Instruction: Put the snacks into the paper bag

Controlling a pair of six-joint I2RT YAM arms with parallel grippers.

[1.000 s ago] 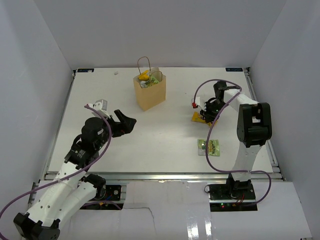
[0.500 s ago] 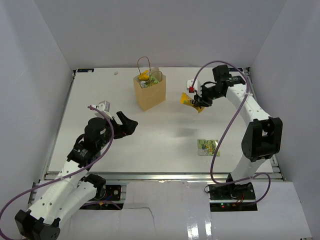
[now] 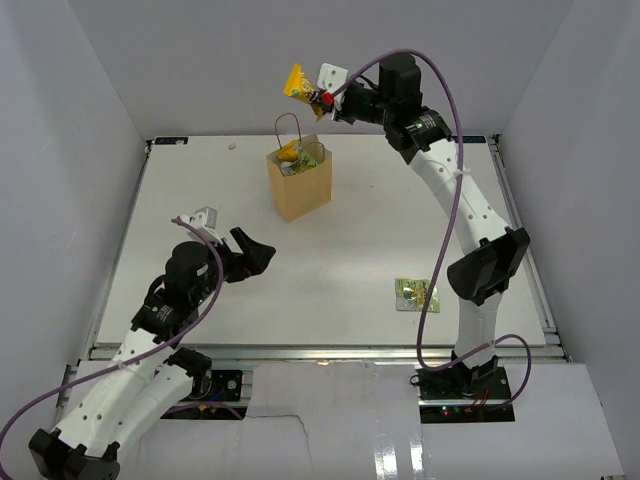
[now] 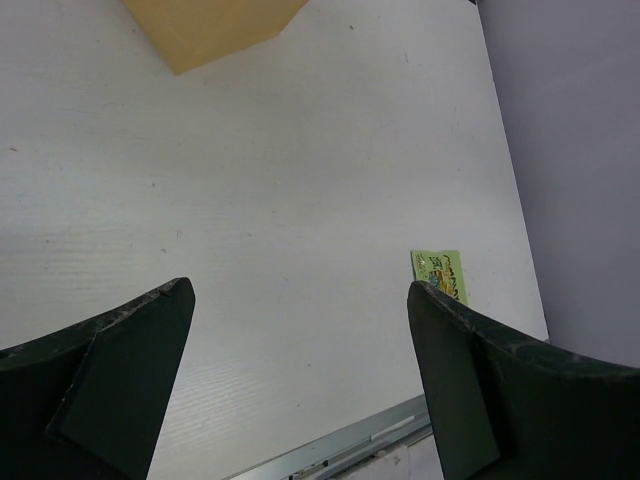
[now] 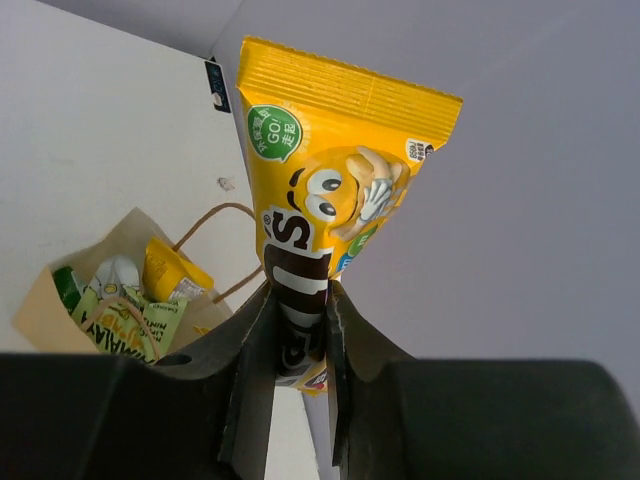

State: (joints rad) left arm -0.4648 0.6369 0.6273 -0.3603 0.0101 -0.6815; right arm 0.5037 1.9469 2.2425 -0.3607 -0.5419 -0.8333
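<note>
Right wrist view shows you the yellow foil candy packet (image 5: 330, 190) clamped by its bottom end in your right pincer (image 5: 298, 300). The packet points up and hangs high above the small tan paper bag with thin twine handles (image 5: 40, 315).

Here is what could go wrong. From up there the packet has a long way to fall. I cannot tell if it is right over the bag's mouth or a bit behind it. If you let go now, it could hit the rim or a handle and land on the white surface (image 3: 200, 180) next to the bag. It is flat and light, so it may flutter off to one side. If you go lower, watch the handle that stands up, because the pincer could catch it. The bag looks light, and a bump could tip it and spill it.

Inside the bag you can see one yellow packet (image 5: 170, 270) and some green packets (image 5: 120, 325). They sit close to the top. I cannot count the green ones.

One more green flat packet (image 3: 416, 294) lies on the surface, in front of the bag and well apart from it.

Your left pincer (image 3: 255, 250) is in front of the bag too. Its fingers are apart and hold nothing.
</note>
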